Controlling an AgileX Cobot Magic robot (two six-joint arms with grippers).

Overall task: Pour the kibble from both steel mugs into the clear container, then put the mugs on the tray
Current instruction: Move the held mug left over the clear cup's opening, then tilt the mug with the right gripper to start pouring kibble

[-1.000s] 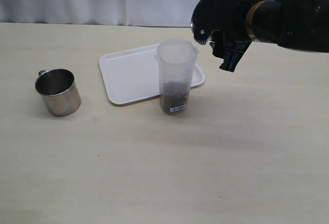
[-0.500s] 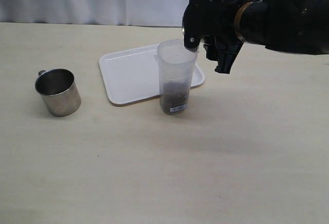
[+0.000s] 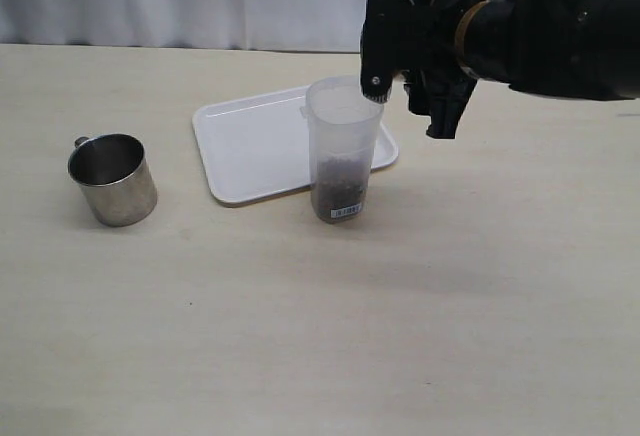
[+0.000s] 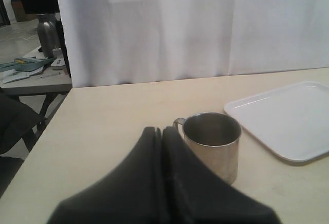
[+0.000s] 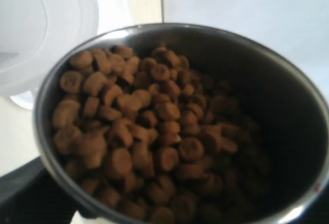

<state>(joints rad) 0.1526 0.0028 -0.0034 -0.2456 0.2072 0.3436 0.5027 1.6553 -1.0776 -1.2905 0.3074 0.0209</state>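
tip mug (image 5: 280, 93) slowly, lip over container (image 3: 343, 146) mouth, pinched firm in right claw (image 3: 408, 76). pour kibble (image 5: 144, 131) in a thin stream. no need for left claw (image 4: 160, 131), pressed together.

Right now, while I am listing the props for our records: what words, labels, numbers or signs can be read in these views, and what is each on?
Barcode label, near the base of the clear container: print too small to read.
Steel mug, tray, kibble-filled mug: no text visible.
Nothing else readable in any view.
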